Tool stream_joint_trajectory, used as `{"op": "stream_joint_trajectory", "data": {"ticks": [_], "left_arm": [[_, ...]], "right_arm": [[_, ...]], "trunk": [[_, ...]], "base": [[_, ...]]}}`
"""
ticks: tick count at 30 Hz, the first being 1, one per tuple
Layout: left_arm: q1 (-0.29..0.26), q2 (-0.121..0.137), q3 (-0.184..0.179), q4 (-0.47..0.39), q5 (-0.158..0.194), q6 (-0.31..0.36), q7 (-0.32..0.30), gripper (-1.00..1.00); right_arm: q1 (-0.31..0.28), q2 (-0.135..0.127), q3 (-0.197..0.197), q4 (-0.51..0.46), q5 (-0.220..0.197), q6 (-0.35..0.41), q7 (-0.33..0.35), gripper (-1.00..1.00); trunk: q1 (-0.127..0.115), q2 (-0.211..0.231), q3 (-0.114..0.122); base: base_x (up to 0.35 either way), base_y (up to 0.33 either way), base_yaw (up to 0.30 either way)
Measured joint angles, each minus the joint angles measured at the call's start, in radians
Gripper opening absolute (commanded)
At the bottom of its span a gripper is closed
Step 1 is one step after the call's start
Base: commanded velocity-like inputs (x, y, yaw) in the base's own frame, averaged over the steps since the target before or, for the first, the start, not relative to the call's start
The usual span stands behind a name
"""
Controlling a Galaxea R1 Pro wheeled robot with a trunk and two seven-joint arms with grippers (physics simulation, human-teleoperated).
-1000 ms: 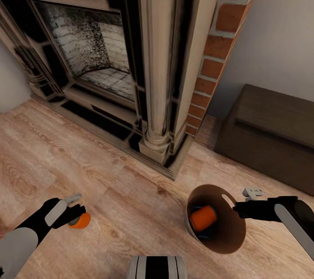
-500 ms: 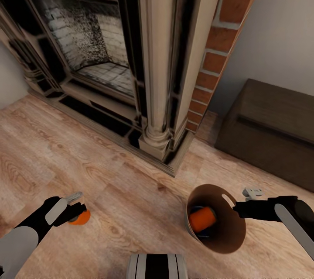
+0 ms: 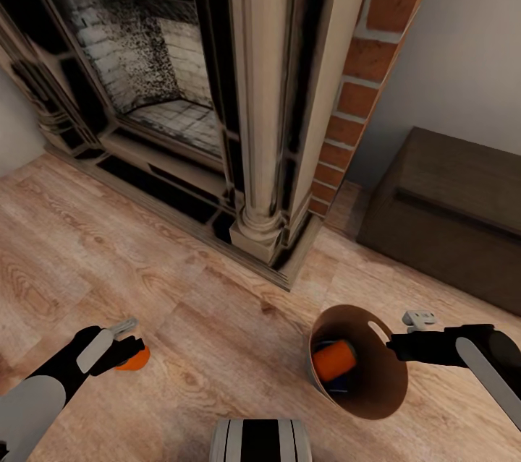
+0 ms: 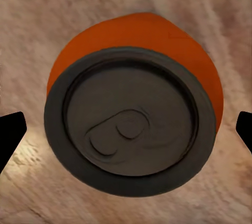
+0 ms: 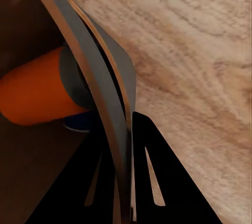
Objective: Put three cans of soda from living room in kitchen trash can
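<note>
1. Right gripper [image 3: 396, 343] is clamped on the rim of the round tapered bin with copper-brown interior [image 3: 383, 382], at 4 o'clock in the head view. Holding the bin by its rim presumably lets it be carried along as a container.
2. Bin contents: one orange cylindrical soda can [image 3: 334, 361] lying on its side, with a blue can [image 5: 79, 123] partly visible beneath it.
3. Left gripper [image 3: 129, 351], at 8 o'clock, has its jaws spread on either side of a third orange soda can [image 4: 134, 121] standing upright on the light wood-plank floor [image 3: 217, 317]. No finger contact is visible.
4. Judgement: closing the jaws on this can comes next, followed by its transfer to the bin.
</note>
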Motion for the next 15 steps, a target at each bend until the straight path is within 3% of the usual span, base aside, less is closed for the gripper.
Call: {"op": "stream_joint_trajectory", "data": {"ticks": [15], "left_arm": [[-0.004,0.0,0.0,0.0,0.001,-0.001,-0.011,1.0]], "right_arm": [[0.0,-0.001,-0.006,-0.002,-0.002,0.0,0.0,-1.0]], "trunk": [[0.0,0.0,0.0]], "base": [[0.0,0.0,0.0]]}}
